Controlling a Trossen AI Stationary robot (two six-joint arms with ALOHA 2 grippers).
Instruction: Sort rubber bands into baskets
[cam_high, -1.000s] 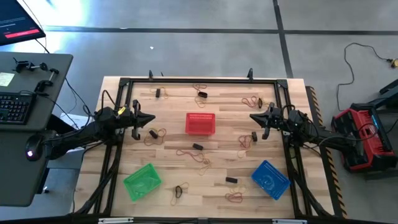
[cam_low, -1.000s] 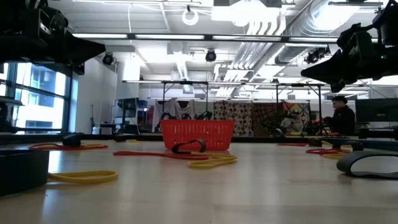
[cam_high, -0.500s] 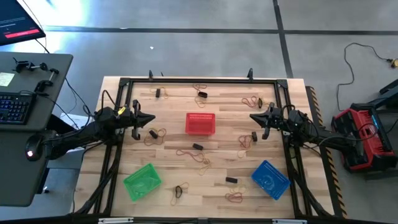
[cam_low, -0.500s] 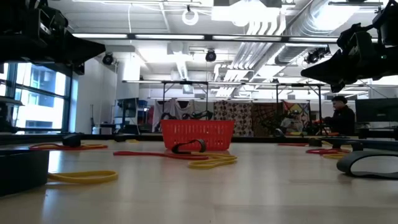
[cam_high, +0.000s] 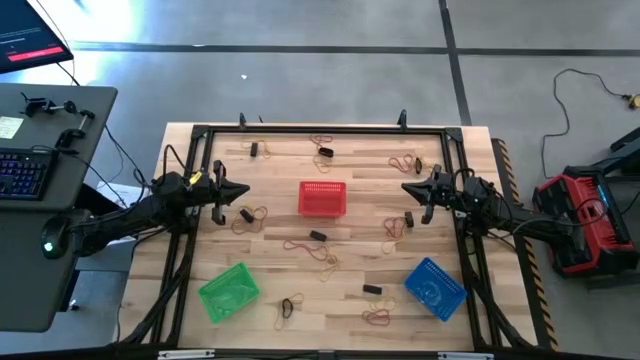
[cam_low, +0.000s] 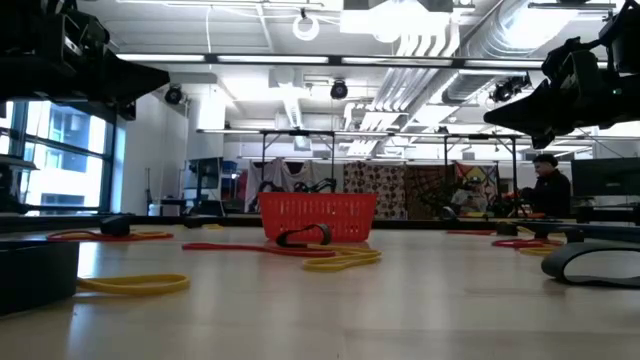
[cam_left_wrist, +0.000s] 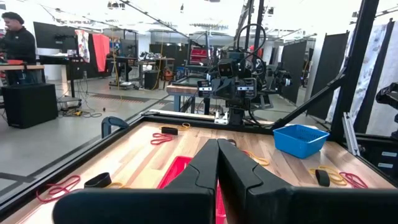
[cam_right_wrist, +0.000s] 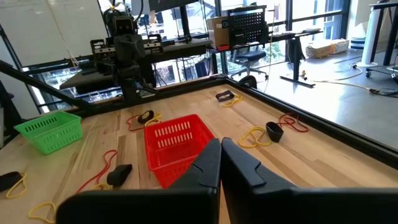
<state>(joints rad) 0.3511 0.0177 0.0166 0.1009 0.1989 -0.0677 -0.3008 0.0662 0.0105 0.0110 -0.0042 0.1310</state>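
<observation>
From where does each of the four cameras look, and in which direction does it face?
High: above, facing down; both arms, left pincer, right pincer.
Low: table height, facing red basket; arms overhead.
Left wrist: past shut left pincer toward blue basket.
Right wrist: past shut right pincer toward green basket.
All four share the red basket.

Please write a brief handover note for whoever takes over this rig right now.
Left gripper: shut, empty, raised at the table's left side.
Right gripper: shut, empty, raised at the right side.
Red basket at centre, green basket at the near left, blue basket at the near right.
Rubber bands lie scattered over the table.
Done: nothing visibly sorted; red and green look empty.
Left: all bands.
</observation>
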